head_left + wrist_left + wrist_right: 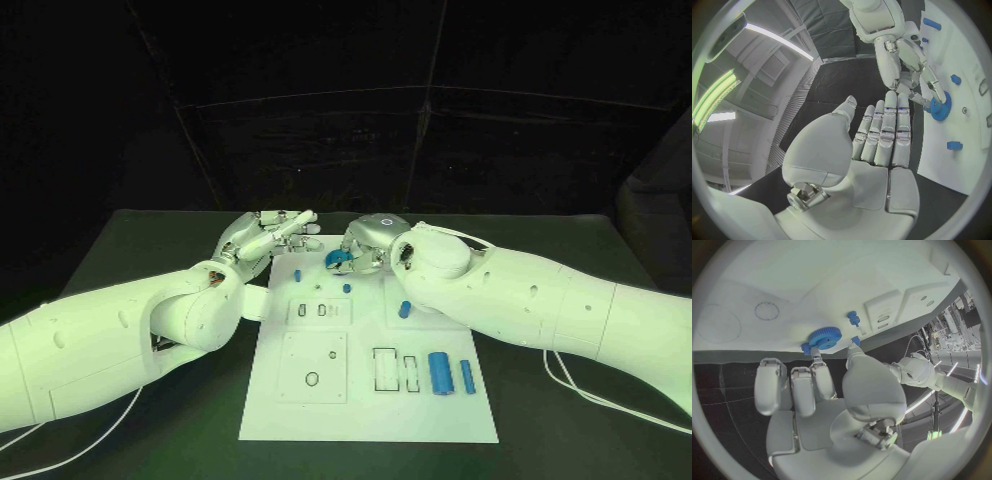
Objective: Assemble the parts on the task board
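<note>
The white task board (368,400) lies in the middle of the black table. A blue gear (339,260) sits at the board's far end. My right hand (369,244) pinches the gear (824,337) at its rim between thumb and a fingertip (817,359); the left wrist view shows the same hold on the gear (940,106). My left hand (268,235) hovers at the board's far left corner, fingers (887,131) straight, holding nothing. Small blue pegs (297,273) (346,288), a blue piece (405,309) and two blue cylinders (440,373) (467,376) are on the board.
Raised white blocks with slots and holes (317,311) (313,367) sit on the board's left half. Outlined rectangular recesses (385,369) lie beside the cylinders. My right forearm (548,300) crosses the board's right edge. Black table (159,240) surrounds the board.
</note>
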`<state>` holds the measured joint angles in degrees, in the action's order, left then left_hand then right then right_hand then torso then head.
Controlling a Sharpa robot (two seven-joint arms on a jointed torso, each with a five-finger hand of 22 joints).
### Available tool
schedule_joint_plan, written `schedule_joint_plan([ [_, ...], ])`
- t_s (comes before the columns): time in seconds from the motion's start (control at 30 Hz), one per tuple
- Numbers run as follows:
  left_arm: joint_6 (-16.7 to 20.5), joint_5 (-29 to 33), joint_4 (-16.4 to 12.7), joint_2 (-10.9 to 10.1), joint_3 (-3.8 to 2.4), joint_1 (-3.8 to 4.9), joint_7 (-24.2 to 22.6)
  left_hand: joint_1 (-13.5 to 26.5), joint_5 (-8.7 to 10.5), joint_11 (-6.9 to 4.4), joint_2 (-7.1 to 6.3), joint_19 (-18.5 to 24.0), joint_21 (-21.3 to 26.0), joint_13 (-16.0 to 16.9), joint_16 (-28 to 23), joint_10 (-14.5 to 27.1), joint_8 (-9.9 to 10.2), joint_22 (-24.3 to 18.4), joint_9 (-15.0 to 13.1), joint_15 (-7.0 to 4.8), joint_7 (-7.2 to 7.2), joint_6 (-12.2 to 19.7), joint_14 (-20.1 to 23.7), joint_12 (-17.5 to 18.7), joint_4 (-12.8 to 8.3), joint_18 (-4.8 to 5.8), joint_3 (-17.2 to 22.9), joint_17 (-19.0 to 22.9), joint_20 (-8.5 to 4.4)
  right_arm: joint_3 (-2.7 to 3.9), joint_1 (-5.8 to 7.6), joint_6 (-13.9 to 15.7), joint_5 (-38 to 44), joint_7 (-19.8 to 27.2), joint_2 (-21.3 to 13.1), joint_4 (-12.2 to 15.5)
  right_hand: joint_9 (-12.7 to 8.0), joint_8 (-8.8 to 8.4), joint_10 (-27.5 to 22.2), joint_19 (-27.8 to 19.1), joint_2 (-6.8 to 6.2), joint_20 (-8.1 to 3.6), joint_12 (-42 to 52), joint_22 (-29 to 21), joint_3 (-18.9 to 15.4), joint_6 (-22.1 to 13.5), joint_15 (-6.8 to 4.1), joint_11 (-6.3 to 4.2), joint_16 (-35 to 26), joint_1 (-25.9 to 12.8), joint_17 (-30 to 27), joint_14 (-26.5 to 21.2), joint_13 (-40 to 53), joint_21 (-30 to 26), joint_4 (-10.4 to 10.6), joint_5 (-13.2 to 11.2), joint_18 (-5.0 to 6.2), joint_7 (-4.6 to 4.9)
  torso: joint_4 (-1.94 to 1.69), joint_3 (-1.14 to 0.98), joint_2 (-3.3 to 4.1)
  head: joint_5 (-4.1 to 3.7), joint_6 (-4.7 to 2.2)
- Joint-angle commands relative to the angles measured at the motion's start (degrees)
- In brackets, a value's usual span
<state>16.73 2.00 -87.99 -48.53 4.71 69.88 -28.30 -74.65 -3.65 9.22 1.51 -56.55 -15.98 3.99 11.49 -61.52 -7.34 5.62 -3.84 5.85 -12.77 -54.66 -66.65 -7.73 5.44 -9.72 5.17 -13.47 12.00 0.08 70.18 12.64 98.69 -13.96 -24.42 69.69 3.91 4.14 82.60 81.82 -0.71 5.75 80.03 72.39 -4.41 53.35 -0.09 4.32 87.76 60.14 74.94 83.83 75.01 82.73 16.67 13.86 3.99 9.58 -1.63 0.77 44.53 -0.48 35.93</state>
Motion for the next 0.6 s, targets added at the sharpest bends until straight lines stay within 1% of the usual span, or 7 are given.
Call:
schedule_joint_plan([
  [0.03,-0.7,-0.3,0.0,0.0,-0.04,0.08,-0.1,0.1,0.22,0.11,0.53,0.0,0.2,-0.1,-0.3,0.4,0.3,-0.1,0.1,0.26,-0.15,0.4,0.0,0.3,-0.2,-0.78,0.1,-0.1,0.45,0.02,0.13,-1.5,-1.7,-0.5,-0.1,-0.1,-0.1,-0.4,0.0,0.0,0.2,0.57,0.0,0.1,-0.4,-0.4,0.4,0.42,0.3,-0.6,8.9,4.9,5.0,0.2,0.0,-0.2,-0.48,0.1,-0.04,0.01,0.0,-0.01,0.04],
  [0.17,-0.7,-0.3,0.0,0.0,-0.04,0.08,-0.1,0.1,0.22,0.11,0.53,0.0,0.2,-0.1,-0.3,0.4,0.3,-0.1,0.1,0.26,-0.15,0.4,0.0,0.3,-0.2,-0.78,0.1,-0.1,0.45,0.02,0.13,-0.1,-2.0,-0.5,-0.4,0.1,0.0,-0.33,0.2,0.1,0.77,0.62,0.2,0.3,-1.0,-0.3,0.43,0.43,0.3,-0.4,9.1,4.9,5.2,0.4,-0.1,1.0,-0.53,0.09,-0.02,0.03,-0.01,-0.05,0.03],
  [0.33,-0.7,-0.3,0.0,-0.1,-0.04,0.08,-0.1,0.1,0.22,0.11,0.53,0.0,0.2,-0.1,-0.3,0.4,0.3,-0.1,0.1,0.26,-0.15,0.4,0.0,0.3,-0.2,-0.78,0.1,-0.1,0.45,0.02,0.13,2.5,-2.1,-0.1,-1.2,0.7,0.0,-0.27,0.3,0.3,1.29,0.63,0.4,0.7,-1.5,-0.2,0.42,0.4,0.4,0.9,9.3,5.0,5.4,0.5,-0.4,2.0,-0.59,0.06,0.09,-0.02,-0.05,-0.09,0.0],
  [0.4,-0.7,-0.3,0.0,-0.2,-0.04,0.08,-0.2,0.1,0.22,0.11,0.53,0.0,0.2,-0.1,-0.3,0.4,0.3,-0.1,0.1,0.26,-0.15,0.4,0.0,0.3,-0.2,-0.78,0.1,-0.1,0.45,0.02,0.12,4.4,-2.1,0.4,-1.7,1.2,0.0,-0.27,0.4,0.3,1.43,0.63,0.5,0.9,-1.7,-0.1,0.41,0.39,0.4,1.8,9.4,5.0,5.6,0.6,-0.6,2.9,-0.62,0.05,0.11,-0.02,-0.04,-0.16,-0.08],
  [0.5,-0.7,-0.3,0.0,-0.3,-0.04,0.08,-0.2,0.1,0.22,0.11,0.53,0.0,0.2,-0.1,-0.3,0.4,0.3,-0.1,0.1,0.26,-0.15,0.4,0.0,0.3,-0.2,-0.78,0.1,-0.1,0.45,0.02,0.12,8.6,-2.9,2.0,-3.5,2.8,0.0,-0.2,0.6,0.5,1.61,0.59,0.6,1.1,-2.0,0.1,0.36,0.32,0.4,3.6,9.4,5.0,5.8,0.8,-1.1,5.0,-0.67,-0.03,0.17,-0.08,-0.06,-0.14,-0.19],
  [0.53,-0.7,-0.3,0.0,-0.4,-0.04,0.08,-0.2,0.1,0.22,0.11,0.53,0.0,0.2,-0.1,-0.3,0.4,0.3,-0.1,0.1,0.26,-0.15,0.4,0.0,0.3,-0.2,-0.78,0.1,-0.1,0.45,0.02,0.12,9.7,-3.3,2.8,-4.3,3.6,0.0,-0.2,0.5,0.5,1.76,0.58,0.6,1.1,-2.1,0.2,0.35,0.31,0.4,4.0,9.3,5.0,5.7,0.8,-1.1,4.6,-0.67,-0.04,0.26,-0.12,-0.09,-0.08,-0.22],
  [0.6,-0.7,-0.3,0.0,-0.5,-0.04,0.08,-0.2,0.1,0.22,0.11,0.53,0.0,0.2,-0.1,-0.3,0.4,0.3,-0.1,0.1,0.26,-0.15,0.4,0.0,0.3,-0.2,-0.78,0.1,-0.1,0.45,0.01,0.12,10.9,-4.0,4.3,-6.5,5.4,0.0,-0.19,0.3,0.5,2.21,0.54,0.3,1.2,-2.3,0.3,0.31,0.26,0.4,5.3,9.2,4.9,5.5,0.8,-1.3,1.6,-0.69,-0.09,0.17,-0.08,-0.09,-0.2,-0.38],
])
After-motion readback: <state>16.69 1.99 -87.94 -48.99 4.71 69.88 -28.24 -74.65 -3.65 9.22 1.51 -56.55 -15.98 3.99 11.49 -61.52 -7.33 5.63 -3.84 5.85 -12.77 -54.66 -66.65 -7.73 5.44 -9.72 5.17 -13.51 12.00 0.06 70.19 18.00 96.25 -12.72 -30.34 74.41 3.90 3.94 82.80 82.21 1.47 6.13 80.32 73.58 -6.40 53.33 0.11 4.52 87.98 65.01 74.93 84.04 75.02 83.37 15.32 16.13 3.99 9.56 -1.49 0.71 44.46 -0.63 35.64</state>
